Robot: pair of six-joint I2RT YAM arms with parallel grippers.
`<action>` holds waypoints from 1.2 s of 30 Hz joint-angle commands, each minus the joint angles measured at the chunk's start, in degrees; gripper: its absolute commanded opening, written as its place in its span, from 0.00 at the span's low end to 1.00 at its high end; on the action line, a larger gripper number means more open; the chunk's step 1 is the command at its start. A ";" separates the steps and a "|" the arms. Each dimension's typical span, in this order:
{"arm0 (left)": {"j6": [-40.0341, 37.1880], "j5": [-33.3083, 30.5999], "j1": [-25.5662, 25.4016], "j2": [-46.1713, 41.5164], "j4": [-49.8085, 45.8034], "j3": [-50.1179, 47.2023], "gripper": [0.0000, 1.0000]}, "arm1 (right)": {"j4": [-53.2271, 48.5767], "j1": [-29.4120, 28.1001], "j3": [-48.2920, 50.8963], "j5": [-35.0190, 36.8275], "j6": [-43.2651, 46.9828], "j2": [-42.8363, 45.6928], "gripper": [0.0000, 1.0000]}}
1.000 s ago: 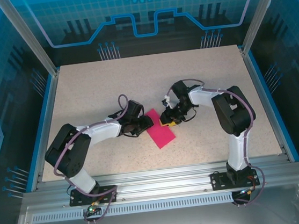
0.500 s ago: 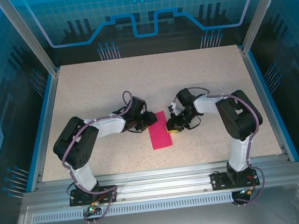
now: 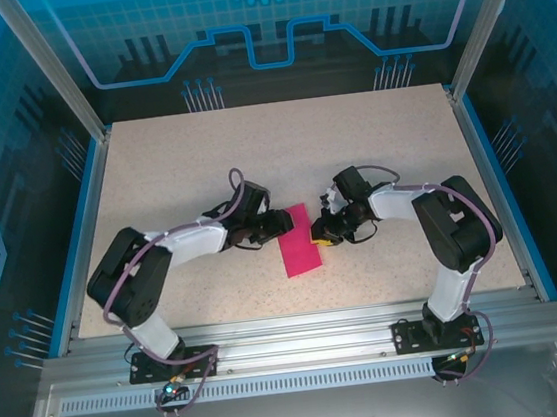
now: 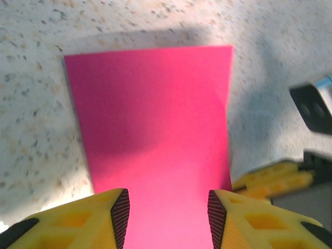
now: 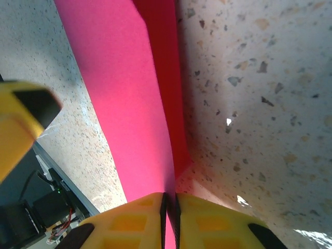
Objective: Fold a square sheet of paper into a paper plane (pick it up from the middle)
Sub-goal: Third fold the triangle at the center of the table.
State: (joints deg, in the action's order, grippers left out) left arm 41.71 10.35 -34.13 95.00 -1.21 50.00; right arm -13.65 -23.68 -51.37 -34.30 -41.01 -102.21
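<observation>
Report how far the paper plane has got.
Done: the sheet lies as a narrow rectangle, seemingly folded once. In hand: right gripper pinches one long edge; left gripper stands open over the opposite side. Remaining: no nose point or wings yet.

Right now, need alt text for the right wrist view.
The right pincer, its yellow fingers pressed together at the bottom of the frame, pinches the edge of the magenta paper sheet. The sheet runs up to the top of the frame, a darker strip along its right side, over a speckled table.
</observation>
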 commanded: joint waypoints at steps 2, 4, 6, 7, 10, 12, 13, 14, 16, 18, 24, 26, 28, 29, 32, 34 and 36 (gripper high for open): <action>-10.32 -3.77 -6.19 -6.46 -4.45 -2.24 0.51 | -0.50 -0.40 -1.96 -0.88 -1.74 -0.09 0.13; -12.77 -7.66 -10.19 -7.90 -7.48 -2.10 0.52 | -0.31 -0.49 -1.97 -1.07 -1.93 -0.22 0.11; -13.56 -9.03 -12.41 -8.78 -8.50 -2.44 0.56 | -0.41 -0.52 -2.05 -1.11 -2.04 -0.22 0.11; -13.91 -9.78 -13.78 -9.16 -8.84 -2.50 0.57 | -0.42 -0.58 -2.06 -1.17 -2.05 -0.19 0.11; -15.24 -14.76 -17.89 -9.00 -11.18 -1.45 0.60 | -0.61 -0.66 -1.89 -1.13 -2.01 -0.12 0.11; -15.91 -18.67 -20.51 -7.54 -13.78 0.44 0.64 | -0.68 -0.66 -1.80 -1.20 -2.05 -0.01 0.11; -15.96 -20.02 -21.56 -6.40 -15.06 1.57 0.64 | -0.76 -0.67 -1.80 -1.20 -1.97 -0.09 0.12; -15.88 -20.82 -22.40 -5.40 -15.66 2.35 0.64 | -0.83 -0.66 -1.80 -1.29 -1.96 -0.06 0.12; -16.17 -22.58 -24.59 -2.90 -16.21 4.25 0.64 | -0.76 -0.68 -1.89 -1.38 -1.88 -0.04 0.12; -16.29 -25.48 -26.82 -0.54 -17.58 6.41 0.65 | -0.77 -0.75 -1.91 -1.48 -1.79 -0.25 0.12; -15.80 -31.44 -29.70 4.61 -20.84 11.26 0.66 | -0.59 -0.80 -1.55 -1.51 -1.68 -0.32 0.12; -15.78 -33.92 -30.30 6.22 -22.29 12.57 0.66 | -0.59 -0.81 -1.45 -1.46 -1.61 -0.35 0.12; -15.86 -35.97 -30.78 7.95 -23.84 13.98 0.66 | -0.55 -0.83 -1.44 -1.55 -1.62 -0.41 0.12; -15.71 -37.11 -30.97 8.53 -24.57 14.60 0.65 | -0.55 -0.84 -1.40 -1.59 -1.61 -0.44 0.12; -15.52 -39.71 -31.21 9.87 -26.02 15.80 0.64 | -0.59 -0.84 -1.54 -1.63 -1.52 -0.53 0.12; -15.59 -40.31 -31.22 9.91 -25.98 15.96 0.60 | -0.59 -0.83 -1.53 -1.56 -1.44 -0.61 0.12; -15.77 -40.57 -31.39 9.25 -25.32 15.66 0.56 | -0.93 -0.77 -1.62 -1.54 -1.22 -0.66 0.12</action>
State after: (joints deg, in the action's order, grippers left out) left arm 26.63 -26.81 -64.99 104.53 -24.60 64.31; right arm -13.63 -24.01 -52.23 -34.76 -42.46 -102.24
